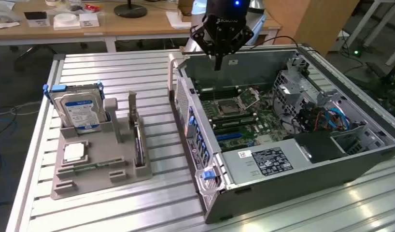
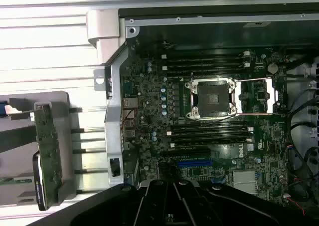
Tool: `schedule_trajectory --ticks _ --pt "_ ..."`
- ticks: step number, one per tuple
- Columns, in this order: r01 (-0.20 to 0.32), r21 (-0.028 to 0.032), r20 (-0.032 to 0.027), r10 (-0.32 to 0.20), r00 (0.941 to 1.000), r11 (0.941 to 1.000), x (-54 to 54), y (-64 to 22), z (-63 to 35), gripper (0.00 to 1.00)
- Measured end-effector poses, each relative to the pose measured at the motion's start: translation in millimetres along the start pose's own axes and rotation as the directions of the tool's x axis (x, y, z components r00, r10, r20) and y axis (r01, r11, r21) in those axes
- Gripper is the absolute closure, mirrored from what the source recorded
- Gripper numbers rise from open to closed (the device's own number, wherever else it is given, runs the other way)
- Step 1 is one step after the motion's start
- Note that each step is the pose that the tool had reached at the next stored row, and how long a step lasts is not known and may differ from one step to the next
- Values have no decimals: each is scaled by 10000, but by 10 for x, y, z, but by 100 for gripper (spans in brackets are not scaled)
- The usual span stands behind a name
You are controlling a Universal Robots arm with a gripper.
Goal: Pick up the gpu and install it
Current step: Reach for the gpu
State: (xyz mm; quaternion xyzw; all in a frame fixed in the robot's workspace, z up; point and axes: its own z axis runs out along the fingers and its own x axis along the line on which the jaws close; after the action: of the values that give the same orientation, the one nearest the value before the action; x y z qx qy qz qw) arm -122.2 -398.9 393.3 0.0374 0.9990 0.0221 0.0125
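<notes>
The gpu (image 1: 139, 140) is a thin dark card standing on edge in a slot of the grey holder (image 1: 101, 169), its silver bracket at the far end. In the wrist view the gpu (image 2: 48, 153) appears edge-on in that holder, beside the case. My gripper (image 1: 218, 64) hangs over the inside of the open computer case (image 1: 281, 164), well off to the exterior view's right of the card. Its fingers (image 2: 172, 206) are shut with nothing between them. Below lies the motherboard (image 2: 149, 86) with a blue slot (image 2: 194, 162).
A hard drive (image 1: 81, 108) with a blue-white label stands at the holder's far end, and a small silver chip (image 1: 74, 152) lies flat in the holder. The motherboard's CPU socket (image 2: 214, 99) is open. Cables and drive cages (image 1: 320, 111) crowd the case's right side. A wooden desk (image 1: 120, 26) stands behind.
</notes>
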Motion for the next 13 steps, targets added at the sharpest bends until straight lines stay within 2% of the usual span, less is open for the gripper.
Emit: schedule_trajectory --ticks 5,13 --pt "-1 1 0 1 10000 10000 29 -2 -1 89" --pt "0 0 0 0 10000 10000 143 -11 -4 89"
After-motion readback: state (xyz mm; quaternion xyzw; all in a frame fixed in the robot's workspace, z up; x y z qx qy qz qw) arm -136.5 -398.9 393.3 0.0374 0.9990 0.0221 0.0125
